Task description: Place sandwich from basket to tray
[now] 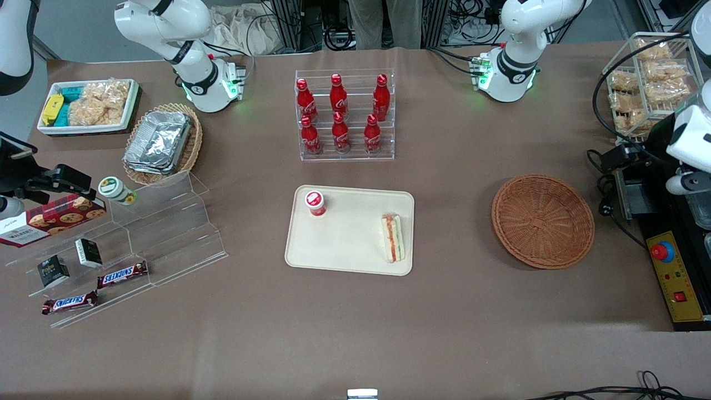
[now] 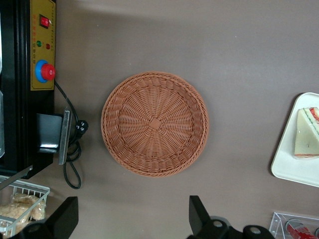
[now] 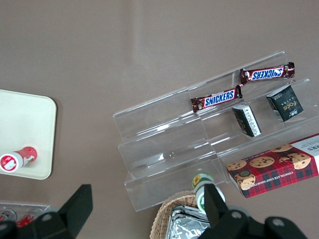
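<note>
Nearest me, the sandwich (image 1: 392, 238) lies along the tray's (image 1: 344, 244) edge facing the basket (image 1: 542, 221); the gripper (image 2: 132, 219) hangs beside that basket, fingers (image 2: 67, 214) spread apart.

The tray (image 2: 294, 169) and sandwich (image 2: 306, 133) are cut off at the wrist view's edge.

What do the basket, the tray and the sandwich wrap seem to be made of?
Basket: woven wicker, reddish-brown, matte. Tray: probably plastic, smooth cream surface. Sandwich: pale bread; its wrap cannot be made out. The gripper, open, hangs above the table beside the basket.
</note>
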Robot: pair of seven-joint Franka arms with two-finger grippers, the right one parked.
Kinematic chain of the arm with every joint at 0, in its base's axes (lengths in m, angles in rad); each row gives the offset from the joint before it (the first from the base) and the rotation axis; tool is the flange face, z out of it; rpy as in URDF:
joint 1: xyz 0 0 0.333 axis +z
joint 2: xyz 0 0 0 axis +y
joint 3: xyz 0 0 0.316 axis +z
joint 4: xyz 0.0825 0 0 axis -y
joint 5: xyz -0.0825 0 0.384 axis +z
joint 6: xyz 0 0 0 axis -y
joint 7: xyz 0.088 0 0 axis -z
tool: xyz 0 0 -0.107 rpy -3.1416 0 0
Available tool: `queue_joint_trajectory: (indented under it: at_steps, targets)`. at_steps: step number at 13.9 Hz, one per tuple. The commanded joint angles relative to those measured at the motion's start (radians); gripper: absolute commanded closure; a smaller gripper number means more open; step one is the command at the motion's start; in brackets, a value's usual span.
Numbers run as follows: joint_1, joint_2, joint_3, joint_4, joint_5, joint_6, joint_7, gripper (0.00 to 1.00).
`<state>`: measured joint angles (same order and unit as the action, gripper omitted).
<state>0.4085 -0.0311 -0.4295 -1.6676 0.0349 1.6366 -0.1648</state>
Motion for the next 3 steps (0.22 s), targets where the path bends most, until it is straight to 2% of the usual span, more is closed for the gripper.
queue_joint_trajectory:
  at_steps: [1,3]
  targets:
    - [0.013,-0.030,-0.005,-0.027,-0.020,0.017,0.019,0.00]
    - [0.018,-0.026,-0.003,-0.012,-0.056,0.017,0.019,0.00]
